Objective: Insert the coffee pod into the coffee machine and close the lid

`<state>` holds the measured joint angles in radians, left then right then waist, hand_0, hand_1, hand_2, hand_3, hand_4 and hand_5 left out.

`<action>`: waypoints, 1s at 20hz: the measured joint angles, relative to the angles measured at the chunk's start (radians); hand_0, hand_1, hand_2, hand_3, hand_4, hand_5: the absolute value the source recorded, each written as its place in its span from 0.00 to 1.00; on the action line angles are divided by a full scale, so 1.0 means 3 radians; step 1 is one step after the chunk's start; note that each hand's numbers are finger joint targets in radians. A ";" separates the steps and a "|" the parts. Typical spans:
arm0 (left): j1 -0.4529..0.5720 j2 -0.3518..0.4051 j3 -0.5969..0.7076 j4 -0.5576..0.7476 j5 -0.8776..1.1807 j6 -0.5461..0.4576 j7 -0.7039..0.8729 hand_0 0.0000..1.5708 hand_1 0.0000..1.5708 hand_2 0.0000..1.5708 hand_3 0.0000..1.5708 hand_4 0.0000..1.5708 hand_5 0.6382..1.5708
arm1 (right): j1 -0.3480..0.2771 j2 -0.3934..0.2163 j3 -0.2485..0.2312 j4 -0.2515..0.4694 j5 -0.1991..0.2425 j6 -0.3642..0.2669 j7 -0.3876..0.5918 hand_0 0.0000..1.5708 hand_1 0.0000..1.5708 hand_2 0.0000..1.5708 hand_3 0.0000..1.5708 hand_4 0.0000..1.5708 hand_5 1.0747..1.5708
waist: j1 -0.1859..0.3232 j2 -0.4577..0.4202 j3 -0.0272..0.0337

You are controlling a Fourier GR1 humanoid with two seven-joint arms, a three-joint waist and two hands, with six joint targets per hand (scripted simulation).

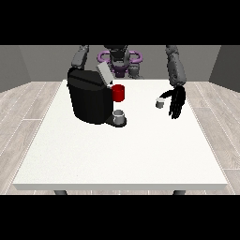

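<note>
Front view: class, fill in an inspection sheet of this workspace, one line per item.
Surface: white table, mostly bare at the near side.
Job's things: black coffee machine at the table's far left, lid raised; red part at its front; grey cup on its base; small pod on the table, beside the hand.
Clutter: nothing seen.
Hands: hand at the view's right hangs by the pod, fingers straight, pointing down; other hand hidden behind the machine.
Cables: nothing seen.
Surroundings: wood floor, grey walls.
</note>
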<state>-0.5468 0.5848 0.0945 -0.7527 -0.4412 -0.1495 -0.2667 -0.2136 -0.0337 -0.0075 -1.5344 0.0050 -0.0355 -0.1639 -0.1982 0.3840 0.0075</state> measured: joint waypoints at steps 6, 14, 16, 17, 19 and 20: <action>-0.0164 0.0048 0.0029 0.0160 -0.0053 -0.0089 0.0021 0.00 0.00 0.12 0.00 0.00 1.00 | -0.0095 0.0010 -0.0052 0.0113 -0.0016 -0.0045 -0.0024 0.00 0.00 0.00 0.00 0.25 1.00 | 0.0010 0.0030 0.0018; -0.0218 -0.0008 -0.0025 0.0271 -0.0241 0.0087 -0.0087 0.71 0.71 0.75 0.71 0.00 1.00 | -0.0091 0.0016 -0.0108 0.0238 -0.0062 -0.0049 -0.0029 0.00 0.00 0.00 0.00 0.26 1.00 | 0.0035 -0.0055 0.0016; -0.0225 -0.0029 -0.0051 0.0293 -0.0304 0.0141 -0.0077 0.70 0.70 0.73 0.72 0.00 1.00 | -0.0094 0.0026 -0.0112 0.0279 -0.0057 -0.0068 -0.0011 0.00 0.00 0.00 0.00 0.25 1.00 | 0.0040 -0.0099 0.0015; -0.0227 -0.0036 -0.0065 0.0284 -0.0340 0.0186 -0.0078 0.75 0.75 0.76 0.69 0.00 1.00 | -0.0120 -0.0002 -0.0142 0.0316 -0.0073 -0.0046 -0.0032 0.00 0.00 0.00 0.00 0.24 1.00 | 0.0043 -0.0096 0.0017; -0.0230 -0.0050 -0.0089 0.0282 -0.0412 0.0282 -0.0078 0.77 0.77 0.78 0.69 0.00 1.00 | -0.0142 -0.0004 -0.0150 0.0358 -0.0073 -0.0047 -0.0042 0.00 0.00 0.00 0.00 0.21 1.00 | 0.0044 -0.0100 0.0021; -0.0255 -0.0044 -0.0085 0.0292 -0.0436 0.0311 -0.0043 0.77 0.77 0.78 0.71 0.00 1.00 | -0.0158 -0.0003 -0.0145 0.0369 -0.0071 -0.0044 -0.0046 0.00 0.00 0.00 0.00 0.21 1.00 | 0.0023 -0.0094 0.0023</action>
<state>-0.6235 0.5715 0.0691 -0.6652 -0.5720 -0.0563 -0.2798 -0.2609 -0.0347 -0.0509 -1.4236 -0.0162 -0.0486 -0.1776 -0.1913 0.3558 0.0145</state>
